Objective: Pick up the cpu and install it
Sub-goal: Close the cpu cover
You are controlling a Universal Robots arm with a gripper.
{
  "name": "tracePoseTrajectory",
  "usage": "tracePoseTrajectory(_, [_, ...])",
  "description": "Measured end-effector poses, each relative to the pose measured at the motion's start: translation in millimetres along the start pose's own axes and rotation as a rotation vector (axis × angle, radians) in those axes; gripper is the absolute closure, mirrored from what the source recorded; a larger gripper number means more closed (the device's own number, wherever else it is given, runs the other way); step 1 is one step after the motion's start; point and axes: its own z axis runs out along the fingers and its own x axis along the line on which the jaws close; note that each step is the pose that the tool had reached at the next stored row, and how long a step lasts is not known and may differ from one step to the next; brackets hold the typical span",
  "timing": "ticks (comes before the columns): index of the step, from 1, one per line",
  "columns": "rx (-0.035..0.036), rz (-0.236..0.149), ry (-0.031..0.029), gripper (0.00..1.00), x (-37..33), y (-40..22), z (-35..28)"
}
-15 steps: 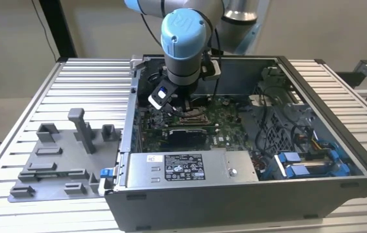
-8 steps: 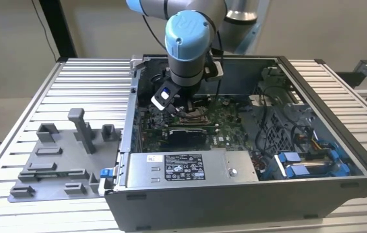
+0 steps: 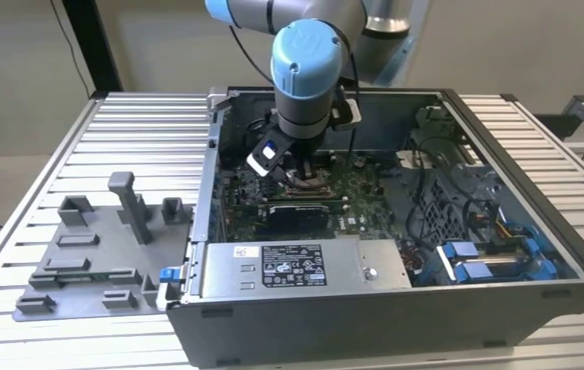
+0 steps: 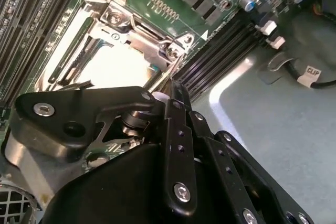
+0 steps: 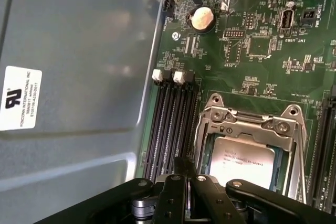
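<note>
On the exterior view's left we see grey plastic fixture blocks [image 3: 96, 258] standing on the ribbed metal table [image 3: 24, 193], beside the open computer case [image 3: 538, 308]. Moving rightward, the blue-capped arm [image 3: 307, 69] reaches down into the case, its gripper [image 3: 297, 171] low over the green motherboard [image 3: 359, 185], above the power supply box [image 3: 302, 266] that lies along the case's near wall. At the case's far right we note blue drive brackets [image 3: 477, 258].

In the first wrist view we see the grey case wall [image 5: 79, 51] first, then the black memory slots [image 5: 170, 124], then the square metal socket frame [image 5: 249, 124]. The cpu [image 5: 241, 163], with its pale silver top, lies seated inside this frame. The black linkage of the gripper [image 5: 184, 198] sits just short of the socket, near the slots.

In the second wrist view the socket frame [image 4: 136, 35] shows again, with the cpu [image 4: 113, 64] brightly lit within it and the gripper's linkage [image 4: 173, 145] in front. We cannot tell whether the fingers are apart or together, as the fingertips are hidden; nothing visible is held between them.
</note>
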Motion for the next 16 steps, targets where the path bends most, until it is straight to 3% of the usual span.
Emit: tracePoseTrajectory(16, [0.0, 0.0, 0.0002, 1.0, -4.2, 11.5, 5.8])
